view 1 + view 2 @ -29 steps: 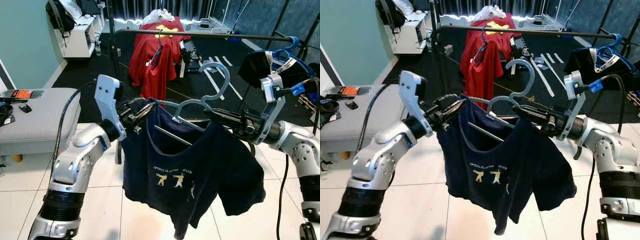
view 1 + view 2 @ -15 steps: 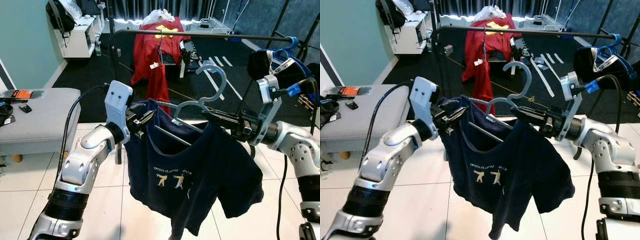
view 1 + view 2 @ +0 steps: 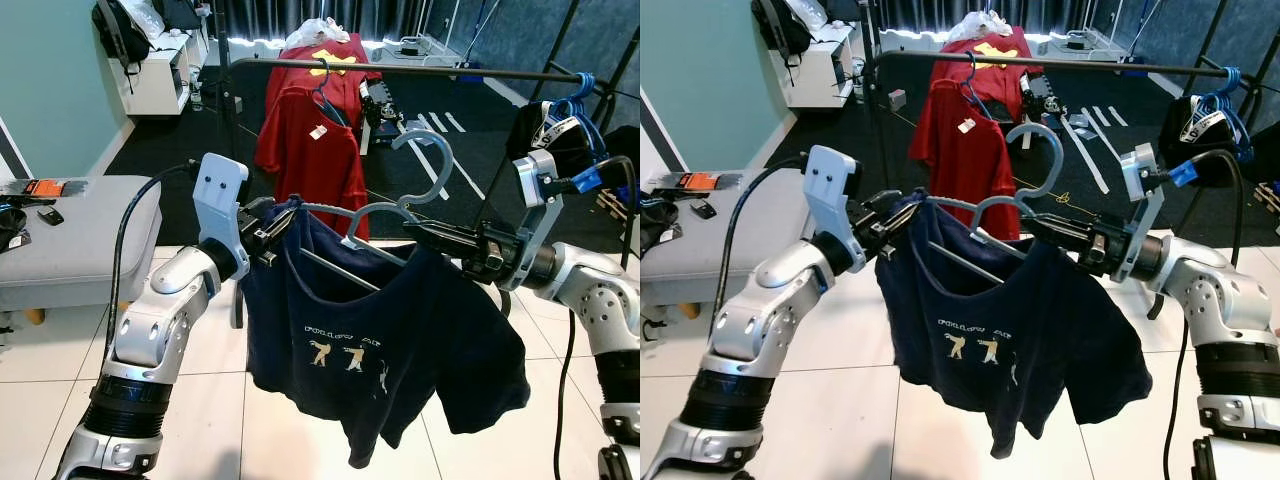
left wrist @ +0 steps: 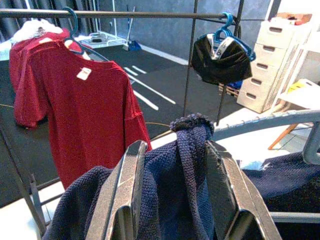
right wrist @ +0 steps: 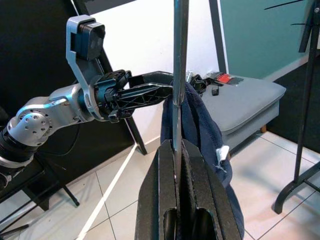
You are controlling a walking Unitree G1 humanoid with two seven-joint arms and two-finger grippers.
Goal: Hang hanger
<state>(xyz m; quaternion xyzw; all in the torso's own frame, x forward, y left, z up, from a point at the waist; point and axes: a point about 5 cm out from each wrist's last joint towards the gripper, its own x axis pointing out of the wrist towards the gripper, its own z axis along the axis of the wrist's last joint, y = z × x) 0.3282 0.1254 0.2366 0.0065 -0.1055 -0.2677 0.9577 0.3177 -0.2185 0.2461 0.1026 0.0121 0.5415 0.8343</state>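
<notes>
**Navy shirt on its hanger, held up by the right gripper in front of the rail**

The clothes rail (image 3: 400, 70) runs across the room beyond both grippers and above them, a dark bar on thin uprights. On it, past the left gripper, hangs a red T-shirt (image 3: 310, 140) with a white tag; past the right gripper, at the rail's far end, a black garment (image 3: 555, 135) hangs among blue hangers (image 3: 580, 90). A grey bench (image 3: 70, 240) stands off to the outer side of the left arm, on the white tiled floor (image 3: 40, 400).

The navy T-shirt (image 3: 375, 350), with a small pale print on the chest, hangs spread between the two grippers and droops well below them. It is threaded on the grey hanger (image 3: 400, 205), whose hook rises above the shirt's collar, between the grippers and nearer the right one, still short of the rail and not on it.

The left gripper (image 3: 268, 228) is open at the shirt's shoulder: in its wrist view a bunch of navy cloth lies between the two parted fingers (image 4: 125, 200). The right gripper (image 3: 425, 235) is clamped on the hanger itself; its wrist view has the hanger's thin grey bar (image 5: 178, 75) pinched between its closed fingers, with navy cloth draped just beyond.
</notes>
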